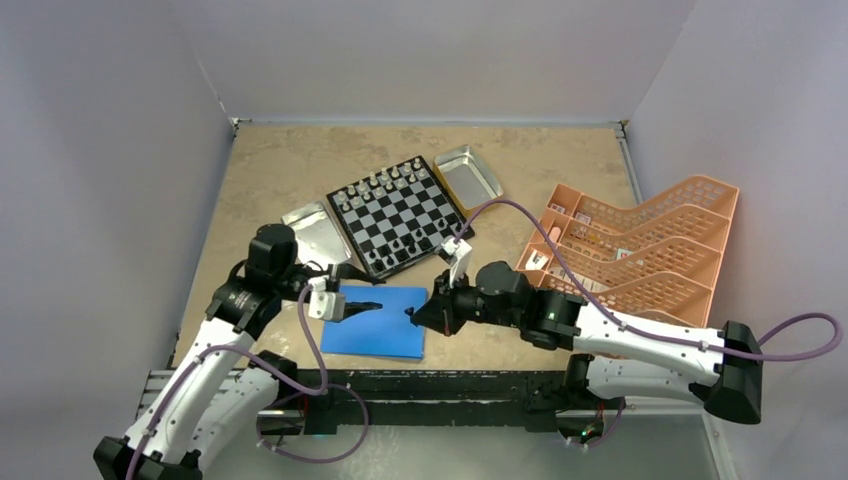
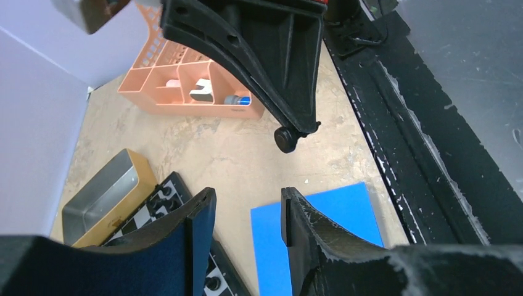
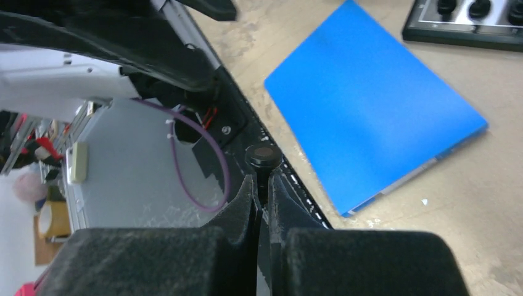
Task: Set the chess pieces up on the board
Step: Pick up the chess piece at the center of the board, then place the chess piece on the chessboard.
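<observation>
Right pincer (image 3: 261, 182) clenched on tiny black round-based chess piece (image 3: 264, 155), left pincer (image 2: 247, 206) released, empty; sloppy handoff could easily drop it.

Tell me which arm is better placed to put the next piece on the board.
Probably the right. The right gripper is shut on a black chess piece, near the board. The left gripper is open and empty above the blue sheet.
</observation>
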You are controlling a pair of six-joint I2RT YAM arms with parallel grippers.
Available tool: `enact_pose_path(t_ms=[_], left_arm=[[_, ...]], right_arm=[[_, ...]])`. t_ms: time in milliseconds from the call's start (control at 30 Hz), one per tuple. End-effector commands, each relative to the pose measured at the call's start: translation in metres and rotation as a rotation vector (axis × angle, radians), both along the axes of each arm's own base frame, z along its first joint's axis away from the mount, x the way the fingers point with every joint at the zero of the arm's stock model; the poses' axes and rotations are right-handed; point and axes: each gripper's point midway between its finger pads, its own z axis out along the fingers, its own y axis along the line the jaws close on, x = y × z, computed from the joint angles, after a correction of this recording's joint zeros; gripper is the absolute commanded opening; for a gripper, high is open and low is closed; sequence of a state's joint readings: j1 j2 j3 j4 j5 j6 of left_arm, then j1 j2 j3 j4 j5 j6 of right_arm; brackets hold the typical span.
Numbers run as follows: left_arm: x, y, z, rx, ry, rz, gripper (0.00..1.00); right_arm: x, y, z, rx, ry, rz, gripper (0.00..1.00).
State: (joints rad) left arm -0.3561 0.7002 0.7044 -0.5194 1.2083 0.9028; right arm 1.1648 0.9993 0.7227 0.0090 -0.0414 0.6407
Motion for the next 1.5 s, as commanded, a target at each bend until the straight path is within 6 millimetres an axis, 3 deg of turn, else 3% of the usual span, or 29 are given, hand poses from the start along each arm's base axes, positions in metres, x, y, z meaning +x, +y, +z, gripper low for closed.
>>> enact_pose_path(t_ms=[0, 100, 267, 533, 800, 967, 1467], left_arm=[[-0.009, -0.010, -0.002, -0.012, -0.105, -0.108, 0.42], [-0.011, -0.014, -0.003, -0.004, -0.105, -0.127, 0.42], [-0.005, -0.017, -0.026, 0.074, -0.082, -0.117, 0.41], [-0.004, -0.018, -0.034, 0.113, -0.068, -0.120, 0.41], [-0.006, -0.020, -0.032, 0.124, -0.056, -0.153, 0.40], [-0.012, -0.024, -0.025, 0.083, -0.054, -0.207, 0.40], [-0.008, -0.026, -0.025, 0.080, -0.092, -0.198, 0.39]], right_arm=[[-0.010, 0.019, 0.034, 0.084, -0.063, 0.126, 0.00], [-0.011, 0.030, 0.035, 0.086, -0.059, 0.164, 0.00], [-0.007, 0.042, 0.040, 0.091, -0.066, 0.189, 0.00], [0.008, 0.037, 0.034, 0.041, -0.071, 0.120, 0.00], [0.016, 0.029, 0.028, 0.020, -0.076, 0.088, 0.00], [0.017, 0.034, 0.033, 0.034, -0.079, 0.113, 0.00], [0.016, 0.048, 0.023, 0.018, -0.046, 0.178, 0.00]])
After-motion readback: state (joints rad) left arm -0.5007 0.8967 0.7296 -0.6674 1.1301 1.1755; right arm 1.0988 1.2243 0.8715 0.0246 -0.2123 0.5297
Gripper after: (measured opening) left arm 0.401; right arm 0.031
